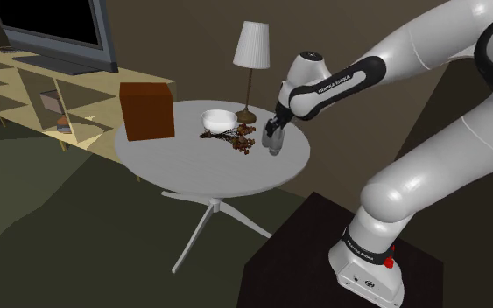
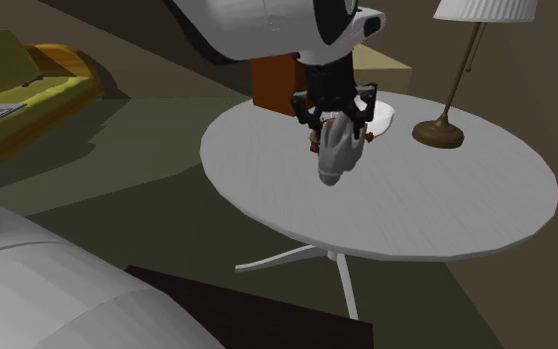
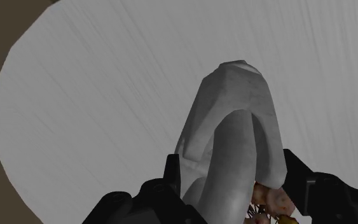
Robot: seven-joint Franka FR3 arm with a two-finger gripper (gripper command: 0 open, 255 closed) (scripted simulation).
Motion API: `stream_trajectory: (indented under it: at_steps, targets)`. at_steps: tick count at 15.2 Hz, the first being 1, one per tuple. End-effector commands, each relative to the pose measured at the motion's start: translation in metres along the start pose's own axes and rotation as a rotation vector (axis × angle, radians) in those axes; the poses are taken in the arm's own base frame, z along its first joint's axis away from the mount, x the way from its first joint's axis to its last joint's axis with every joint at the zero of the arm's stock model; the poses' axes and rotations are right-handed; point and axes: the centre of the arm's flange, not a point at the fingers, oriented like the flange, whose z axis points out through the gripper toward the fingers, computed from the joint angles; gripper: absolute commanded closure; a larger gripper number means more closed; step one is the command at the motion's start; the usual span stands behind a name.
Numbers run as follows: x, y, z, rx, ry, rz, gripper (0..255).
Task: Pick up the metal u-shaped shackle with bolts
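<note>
grey, matte, u-shaped: the shackle (image 3: pixel 231 127) looks smooth. we see our black gripper (image 2: pixel 337 126) pinching it over the streaked table (image 2: pixel 465 198).

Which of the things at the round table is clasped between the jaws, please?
The grey shackle: it alone hangs clasped in the jaws, while the white bowl, brown box and lamp stand on the table.

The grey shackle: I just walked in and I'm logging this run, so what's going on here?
The white arm's black hand is shut on the grey U-shaped shackle, holding it upright over the round white table, near a white bowl and a clump of brown twigs. Whether it is clear of the tabletop is hard to tell. A brown box and a lamp stand further back.
</note>
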Motion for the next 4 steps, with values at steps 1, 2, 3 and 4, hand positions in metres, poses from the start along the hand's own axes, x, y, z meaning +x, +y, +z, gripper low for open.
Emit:
stream_trajectory:
  at_steps: [1,2,3,4]
  targets:
    - [0.0035,0.0018,-0.0108,0.000,0.001,0.000,255]
    - [0.0052,0.0028,-0.0157,0.000,0.001,0.000,255]
    - [0.0055,0.0029,-0.0164,0.000,0.001,0.000,255]
    - [0.0055,0.0029,-0.0164,0.000,0.001,0.000,255]
